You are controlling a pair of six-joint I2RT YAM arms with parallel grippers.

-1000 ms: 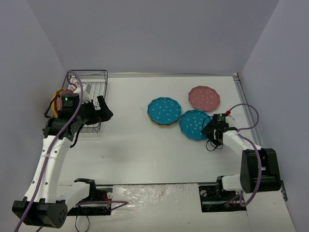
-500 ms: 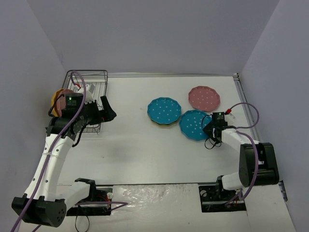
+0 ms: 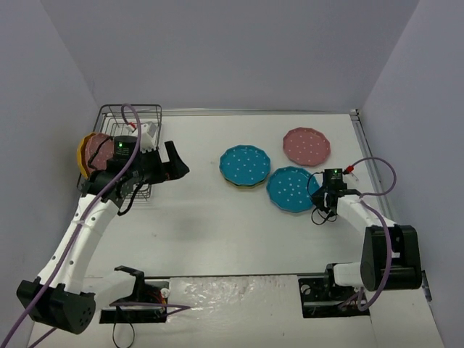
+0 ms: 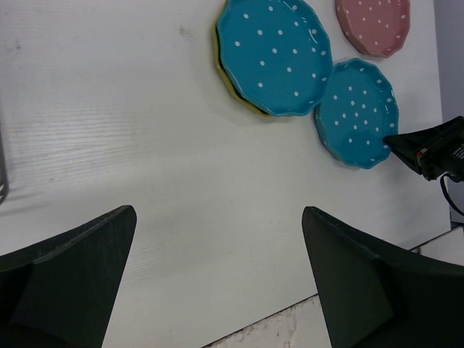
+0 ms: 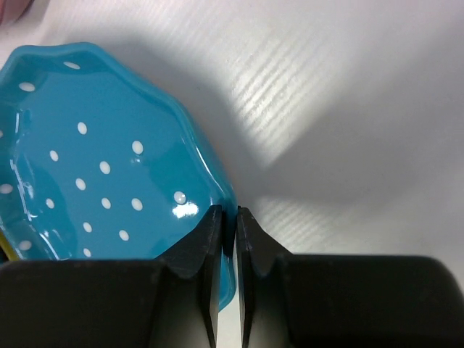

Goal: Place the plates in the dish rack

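My right gripper [image 5: 228, 212] is shut on the near right rim of a teal-blue polka-dot plate [image 5: 94, 174], which lies on the table at the right [image 3: 292, 188]. A second teal-blue plate [image 3: 245, 165] rests on an olive-yellow plate [image 4: 230, 83] at the table's middle. A pink plate [image 3: 306, 146] lies further back. The dish rack [image 3: 134, 119] stands at the far left, with an orange-yellow and a pink plate [image 3: 87, 152] upright at its left side. My left gripper [image 3: 174, 165] hangs open just right of the rack, above bare table [image 4: 219, 212], with nothing between its fingers.
Lavender-grey walls close in the table on the left, back and right. The right arm's cable [image 3: 377, 170] loops above the table's right edge. The table's near edge [image 4: 290, 312] shows under my left gripper.
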